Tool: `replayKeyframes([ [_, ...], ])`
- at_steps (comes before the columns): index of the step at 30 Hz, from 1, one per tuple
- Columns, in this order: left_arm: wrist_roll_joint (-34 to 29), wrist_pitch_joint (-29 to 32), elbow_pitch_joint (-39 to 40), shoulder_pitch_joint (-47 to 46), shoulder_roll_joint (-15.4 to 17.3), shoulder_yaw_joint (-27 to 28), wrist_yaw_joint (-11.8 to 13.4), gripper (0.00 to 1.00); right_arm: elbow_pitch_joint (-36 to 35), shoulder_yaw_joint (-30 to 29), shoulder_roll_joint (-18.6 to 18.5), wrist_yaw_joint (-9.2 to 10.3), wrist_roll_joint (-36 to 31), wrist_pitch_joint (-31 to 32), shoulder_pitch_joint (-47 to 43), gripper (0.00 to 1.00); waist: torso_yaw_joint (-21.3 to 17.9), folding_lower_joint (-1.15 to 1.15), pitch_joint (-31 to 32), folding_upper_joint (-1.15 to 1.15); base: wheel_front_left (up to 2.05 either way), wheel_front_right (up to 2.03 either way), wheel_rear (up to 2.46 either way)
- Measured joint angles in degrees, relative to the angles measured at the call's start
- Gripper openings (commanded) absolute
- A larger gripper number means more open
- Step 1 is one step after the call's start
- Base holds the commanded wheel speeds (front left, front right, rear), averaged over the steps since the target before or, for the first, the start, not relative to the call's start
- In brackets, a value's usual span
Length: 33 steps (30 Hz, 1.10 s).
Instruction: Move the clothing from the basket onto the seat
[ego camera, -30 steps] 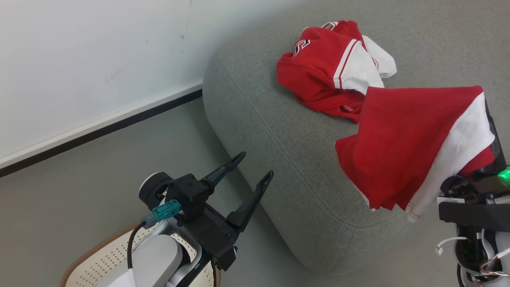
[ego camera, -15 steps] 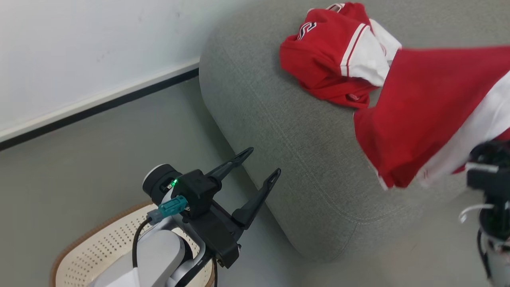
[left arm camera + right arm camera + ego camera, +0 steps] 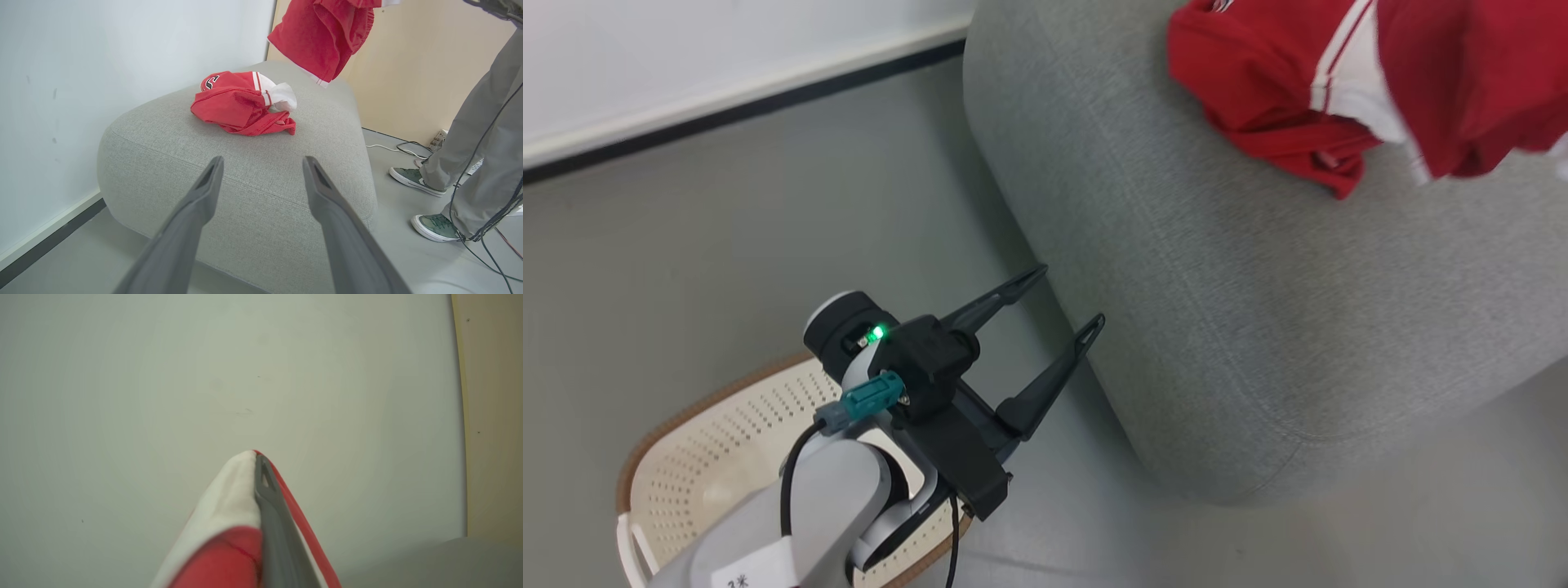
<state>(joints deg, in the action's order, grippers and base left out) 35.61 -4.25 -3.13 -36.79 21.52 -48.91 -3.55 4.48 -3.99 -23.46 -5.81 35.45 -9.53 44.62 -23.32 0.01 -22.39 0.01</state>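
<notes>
Our right pincer point(image 3: 260, 459) is clamped tight on a red shirt with a white panel point(image 3: 226, 506) — the cloth folds over the closed fingers. From the left wrist we see that shirt dangling in the air above the far end of the grey sofa point(image 3: 245, 196), clear of the cushion. A crumpled red-and-white shirt point(image 3: 239, 106) with a dark logo lies on top of the sofa, just beneath and in front of the hanging one. Our left pincer point(image 3: 1070, 294) stands wide with nothing between its fingers, low beside the sofa's near rounded corner and pointing at it. Under that arm, on the floor point(image 3: 727, 229) beside the sofa, sits the cream perforated basket point(image 3: 711, 433) with its brown rim. A person point(image 3: 482, 122) in grey trousers and green sneakers point(image 3: 412, 179) stands next to the sofa — on the side away from the wall point(image 3: 122, 49).
</notes>
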Motion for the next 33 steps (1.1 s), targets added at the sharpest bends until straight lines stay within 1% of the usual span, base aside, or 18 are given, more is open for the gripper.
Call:
replayKeyframes([
  [9, -0.7, 1.2, 1.9, -3.3, 0.9, 0.6, -0.5, 1.0, 11.3, -3.5, -6.4, 0.11, -0.1, 3.1, 10.0, 0.0, 3.6, 0.0, -6.4, 0.0, 0.0, 0.0, 0.0],
  [15, -0.8, 1.6, 2.4, -4.7, 2.3, 1.4, -0.5, 1.0, 18.1, -3.8, -8.3, 2.09, -1.9, 4.4, 15.7, 0.0, 6.3, 0.0, -10.5, 0.0, 0.0, 0.0, 0.0],
  [17, -0.8, 1.6, 2.6, -5.3, 2.6, 1.7, -0.6, 1.0, 19.5, -2.6, -8.4, 2.8, -3.2, 4.9, 16.4, 0.0, 7.2, 0.01, -11.9, 0.0, 0.0, 0.0, 0.0],
  [22, -0.9, 1.6, 2.6, -6.4, 2.9, 2.2, -0.9, 1.0, 23.7, 1.9, -7.0, 3.05, -5.7, 5.5, 17.9, 0.0, 9.0, 0.0, -15.1, 0.01, 0.0, 0.0, 0.0],
  [23, -0.9, 1.6, 2.6, -6.4, 2.9, 2.2, -0.9, 1.0, 23.7, 1.9, -7.0, 3.05, -5.7, 5.5, 17.9, 0.0, 9.0, 0.0, -15.1, 0.01, 0.0, 0.0, 0.0],
  [24, -0.9, 1.5, 2.4, -6.5, 2.9, 2.4, -1.0, 1.0, 25.1, 3.1, -6.5, 3.04, -6.7, 5.6, 18.2, 0.0, 9.3, 0.0, -15.6, 0.01, 0.0, 0.0, 0.0],
  [25, -0.9, 1.1, 1.5, -6.6, 2.8, 2.4, -1.1, 1.0, 27.9, 4.9, -5.7, 3.04, -7.8, 6.3, 18.3, 0.0, 10.0, 0.01, -16.3, 0.01, 0.0, 0.0, 0.0],
  [26, -0.9, 1.1, 1.5, -6.6, 2.8, 2.4, -1.1, 1.0, 27.9, 4.9, -5.7, 3.04, -7.8, 6.3, 18.3, 0.0, 10.0, 0.01, -16.3, 0.01, 0.0, 0.0, 0.0],
  [32, -0.9, -0.4, -0.4, -6.6, 2.6, 2.6, -1.1, 1.0, 35.6, 7.3, -5.7, 2.94, -10.0, 8.6, 17.6, 0.0, 11.5, 0.0, -16.1, 0.0, 0.0, 0.0, 0.0],
  [33, -0.9, -0.5, -0.6, -6.6, 2.6, 2.6, -1.1, 1.0, 36.7, 7.5, -5.7, 2.94, -10.0, 9.0, 17.2, 0.07, 11.5, 0.0, -15.8, 0.0, 0.0, 0.0, 0.0],
])
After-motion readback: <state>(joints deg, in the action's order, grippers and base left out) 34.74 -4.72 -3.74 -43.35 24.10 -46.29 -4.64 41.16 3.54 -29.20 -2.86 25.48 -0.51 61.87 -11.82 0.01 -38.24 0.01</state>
